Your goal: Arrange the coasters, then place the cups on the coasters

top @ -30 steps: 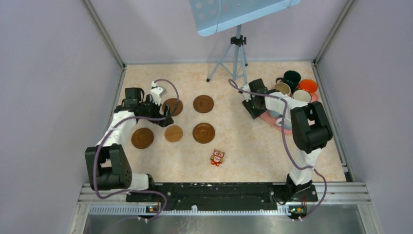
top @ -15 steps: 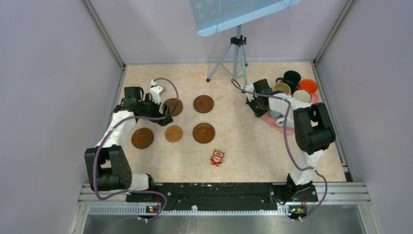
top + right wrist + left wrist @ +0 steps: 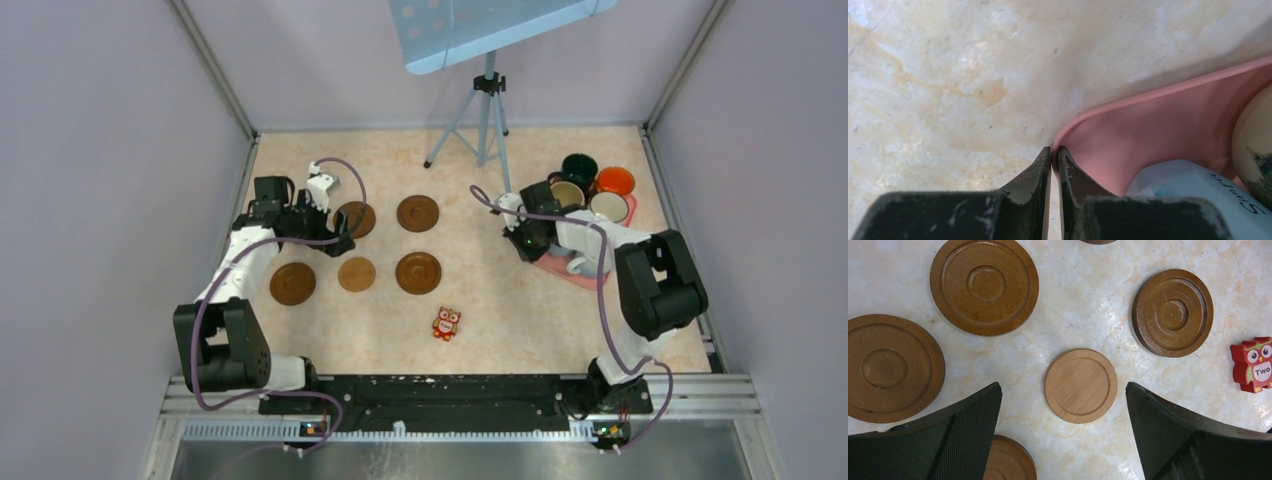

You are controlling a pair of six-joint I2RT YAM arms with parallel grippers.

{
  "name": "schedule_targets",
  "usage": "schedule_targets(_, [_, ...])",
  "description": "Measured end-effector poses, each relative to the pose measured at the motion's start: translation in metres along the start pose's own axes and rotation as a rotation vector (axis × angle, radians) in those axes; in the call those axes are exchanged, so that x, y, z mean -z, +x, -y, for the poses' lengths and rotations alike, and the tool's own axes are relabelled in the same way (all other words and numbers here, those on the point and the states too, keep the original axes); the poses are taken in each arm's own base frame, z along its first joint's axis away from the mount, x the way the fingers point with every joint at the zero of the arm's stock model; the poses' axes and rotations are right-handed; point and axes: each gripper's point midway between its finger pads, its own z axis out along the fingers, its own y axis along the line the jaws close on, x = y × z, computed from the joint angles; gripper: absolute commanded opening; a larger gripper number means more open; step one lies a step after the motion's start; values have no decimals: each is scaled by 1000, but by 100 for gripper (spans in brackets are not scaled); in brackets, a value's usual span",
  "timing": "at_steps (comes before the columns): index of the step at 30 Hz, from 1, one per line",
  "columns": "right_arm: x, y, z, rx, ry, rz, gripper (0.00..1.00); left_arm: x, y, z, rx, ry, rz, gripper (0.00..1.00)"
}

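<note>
Several brown coasters lie on the table's left half, among them a dark one (image 3: pixel 417 212) and a lighter tan one (image 3: pixel 356 273) (image 3: pixel 1080 385). My left gripper (image 3: pixel 335 238) (image 3: pixel 1063 388) hovers open above the tan coaster, holding nothing. Another dark coaster (image 3: pixel 1008 460) is partly hidden under its left finger. The cups stand on a pink tray (image 3: pixel 560 268) (image 3: pixel 1148 125) at the right: dark green (image 3: pixel 579 168), orange (image 3: pixel 614 181), beige (image 3: pixel 567 193), white (image 3: pixel 608 207). A light blue cup (image 3: pixel 1188 185) shows in the right wrist view. My right gripper (image 3: pixel 528 245) (image 3: pixel 1054 149) pinches the tray's near-left rim.
A small red owl figure (image 3: pixel 446 323) (image 3: pixel 1254 364) stands near the front middle. A tripod (image 3: pixel 487 120) carrying a pale blue panel stands at the back centre. Grey walls close in the table on three sides.
My right gripper has closed on the tray's rim, and the tray with its cups has slid left and slightly nearer. The left arm has stayed in place.
</note>
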Motion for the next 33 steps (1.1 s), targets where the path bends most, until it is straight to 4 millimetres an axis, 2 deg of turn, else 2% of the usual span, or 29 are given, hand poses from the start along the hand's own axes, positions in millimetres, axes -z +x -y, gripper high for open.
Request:
schedule_targets(12, [14, 29, -35, 90, -63, -38, 8, 1, -2, 2, 3, 9, 3, 99])
schedule_targets(23, [26, 52, -44, 165, -115, -122, 10, 3, -5, 2, 1, 9, 6, 99])
schedule_targets(28, [34, 70, -49, 219, -158, -197, 11, 3, -7, 2, 0, 12, 10, 99])
schedule_targets(33, [39, 79, -55, 267, -183, -236, 19, 4, -12, 3, -5, 16, 21, 99])
